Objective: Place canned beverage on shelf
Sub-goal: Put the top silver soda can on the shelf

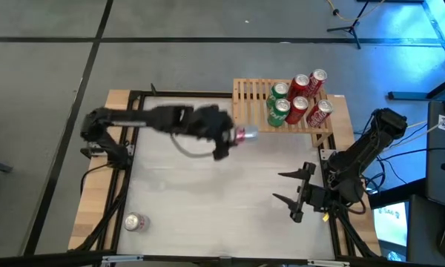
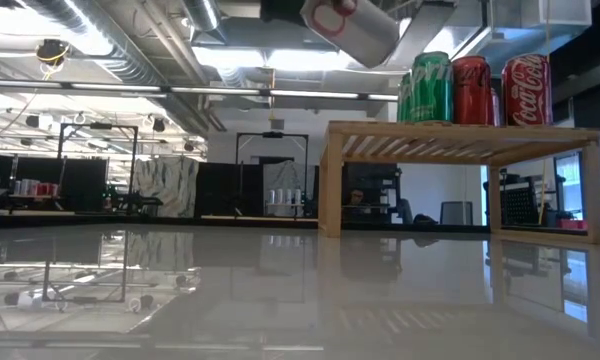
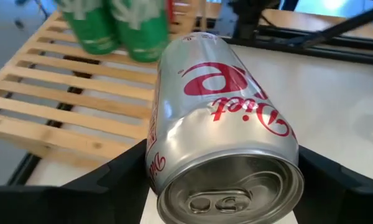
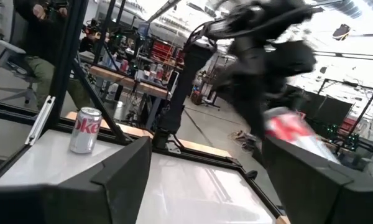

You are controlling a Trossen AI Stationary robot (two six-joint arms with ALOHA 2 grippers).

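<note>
- The left gripper (image 1: 233, 136) is clamped on a silver can (image 1: 246, 134), lying on its side in the air just off the front edge of the shelf (image 1: 251, 95).
- In the left wrist view the silver can (image 3: 221, 121) reads "Diet" in red script, with its pull-tab end facing the camera.
- The shelf stands at the far right of the table (image 1: 208, 200); its left part is bare slats.
- 6 cans stand grouped on the shelf's right part: 2 green cans (image 1: 279, 104) nearest the held can and 4 red cans (image 1: 310, 95) beyond them.
- In the low view one red can (image 2: 526, 90) shows "Coca-Cola" script.
- A second silver can (image 1: 136, 222) stands alone near the table's front left corner, well apart from the shelf.
- The right gripper (image 1: 291, 187) waits near the table's right edge, fingers apart and holding nothing.
</note>
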